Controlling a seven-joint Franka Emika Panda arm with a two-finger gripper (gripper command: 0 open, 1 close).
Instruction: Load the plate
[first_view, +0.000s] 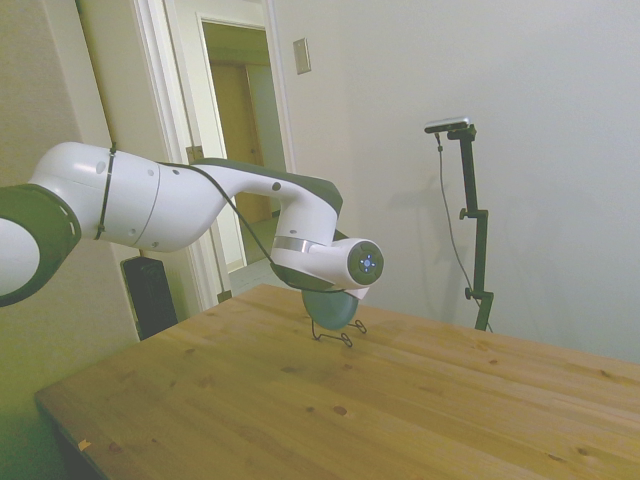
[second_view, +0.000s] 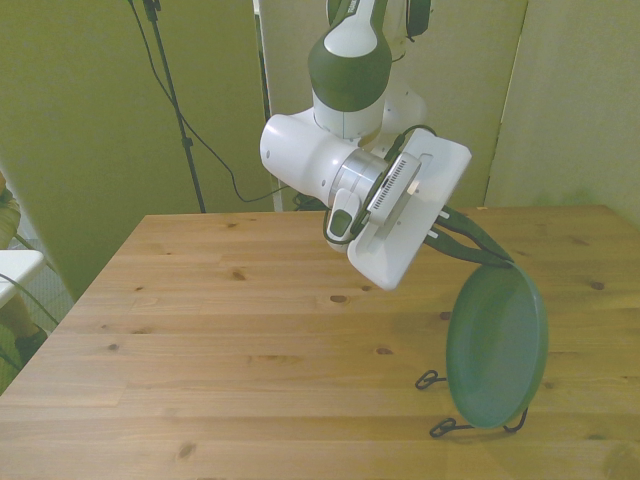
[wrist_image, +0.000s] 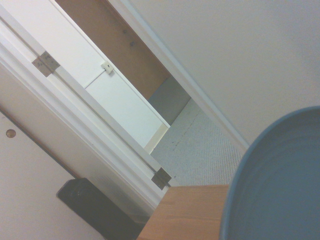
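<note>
Teal plate (second_view: 497, 345) upright on edge in wire rack (second_view: 440, 428), jaws clamping its top rim.

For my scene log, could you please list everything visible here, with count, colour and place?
plate: one, teal-green, standing on edge in the rack, toward the front view's right, gripper at its upper rim.
wire rack: one, thin black, on the table under the plate.
table: one, light wood, carrying the rack.
door frame: one, white, beyond the table in the wrist view.
dark box: one, black, on the floor by the doorway.
arm: one, white.
gripper: one, dark fingers meeting the plate's upper rim.
</note>
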